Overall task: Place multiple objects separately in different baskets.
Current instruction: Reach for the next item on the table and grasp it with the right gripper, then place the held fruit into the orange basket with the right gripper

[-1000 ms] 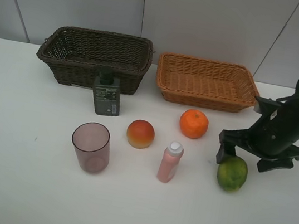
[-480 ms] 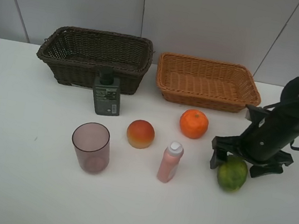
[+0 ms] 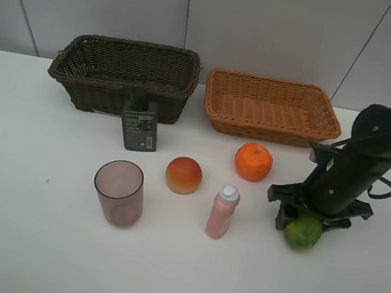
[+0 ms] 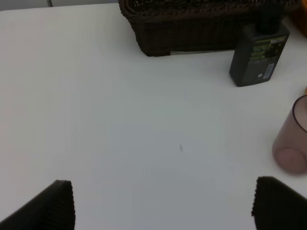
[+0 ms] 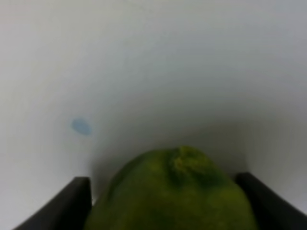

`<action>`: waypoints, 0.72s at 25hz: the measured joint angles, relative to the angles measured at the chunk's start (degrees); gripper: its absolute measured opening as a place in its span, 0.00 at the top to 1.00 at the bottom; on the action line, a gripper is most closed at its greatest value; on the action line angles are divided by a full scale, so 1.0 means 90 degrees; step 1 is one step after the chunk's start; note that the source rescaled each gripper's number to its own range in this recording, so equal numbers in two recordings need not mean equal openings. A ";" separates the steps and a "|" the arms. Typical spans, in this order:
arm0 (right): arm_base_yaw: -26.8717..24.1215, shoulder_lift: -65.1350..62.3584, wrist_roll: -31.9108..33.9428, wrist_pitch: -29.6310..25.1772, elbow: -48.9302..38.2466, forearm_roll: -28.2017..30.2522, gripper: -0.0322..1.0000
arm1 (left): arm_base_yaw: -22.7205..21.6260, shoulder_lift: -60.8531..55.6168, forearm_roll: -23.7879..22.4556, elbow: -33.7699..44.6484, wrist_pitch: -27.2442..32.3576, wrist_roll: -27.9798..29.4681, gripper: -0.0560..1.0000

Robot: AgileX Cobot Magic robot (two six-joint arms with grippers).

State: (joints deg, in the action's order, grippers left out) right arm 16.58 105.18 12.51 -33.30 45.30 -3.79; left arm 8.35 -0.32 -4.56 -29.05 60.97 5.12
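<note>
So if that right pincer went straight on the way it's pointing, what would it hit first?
The green fruit: it sits between the fingers of the right pincer, straight ahead. Under it there is only the white table.

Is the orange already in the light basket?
No, the orange sits on the white table in front of the light basket, outside its wall.

Bumpy green citrus point(image 5: 177, 191), smooth matt table point(image 3: 20, 238)
</note>
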 joint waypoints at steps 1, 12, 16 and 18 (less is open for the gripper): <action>0.0000 0.0000 0.0000 0.0000 0.0001 0.0000 0.52 | 0.0000 0.0000 0.0000 0.0000 0.0000 0.0000 0.04; 0.0000 0.0000 0.0002 -0.0007 0.0001 -0.0005 0.52 | 0.0000 0.0000 0.0000 0.0000 0.0000 0.0000 0.04; 0.0000 -0.0104 0.0002 -0.0188 0.0062 0.0017 0.52 | 0.0000 0.0000 0.0000 0.0000 0.0000 0.0000 0.04; 0.0000 -0.0274 -0.0004 -0.0575 0.0292 0.0150 0.52 | 0.0000 0.0000 0.0000 0.0000 0.0000 0.0000 0.04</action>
State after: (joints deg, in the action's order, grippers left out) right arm 16.58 102.72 12.47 -38.48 47.92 -2.44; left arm 8.35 -0.32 -4.56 -29.05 60.97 5.12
